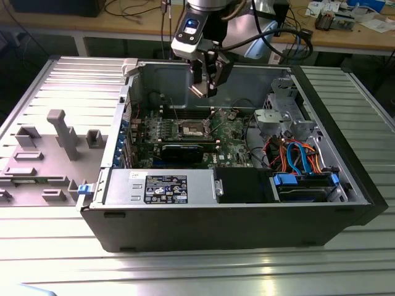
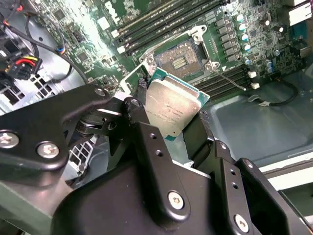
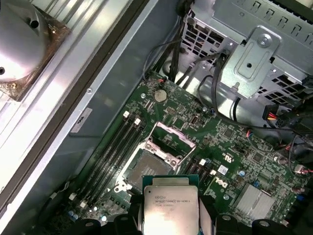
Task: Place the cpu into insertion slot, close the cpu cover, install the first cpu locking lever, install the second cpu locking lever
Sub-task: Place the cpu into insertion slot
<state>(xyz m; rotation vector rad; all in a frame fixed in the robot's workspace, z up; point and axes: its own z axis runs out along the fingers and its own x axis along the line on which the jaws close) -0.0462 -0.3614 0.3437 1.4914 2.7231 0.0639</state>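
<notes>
**Chip in claw, hanging over open socket**

Claw (image 1: 202,87) is closed onto the chip (image 2: 172,108), pinching it by two opposite edges w/ the silver top facing both wrist cams. No slack visible between fingers and chip.

Key relation: socket (image 1: 191,128) sits on the motherboard (image 1: 231,132) inside the PC case (image 1: 247,216), below the claw and a touch toward the exterior view's left. Chip and socket are well apart, w/ clear air between and nothing touching. The chip is slightly rectangular, so there's a long axis to speak of. In the first wrist view its edges look turned vs the socket's edges, so I'd judge they're not squared up yet.

Cover plate (image 3: 176,134) is flipped up at the socket's right side, so the socket's dark centre is bare.

Count: 1 claw, 1 chip, 1 socket, 1 cover plate. Levers: can't count for sure.

Task-wise, I'd say the chip isn't seated and the cover is not yet shut.
</notes>
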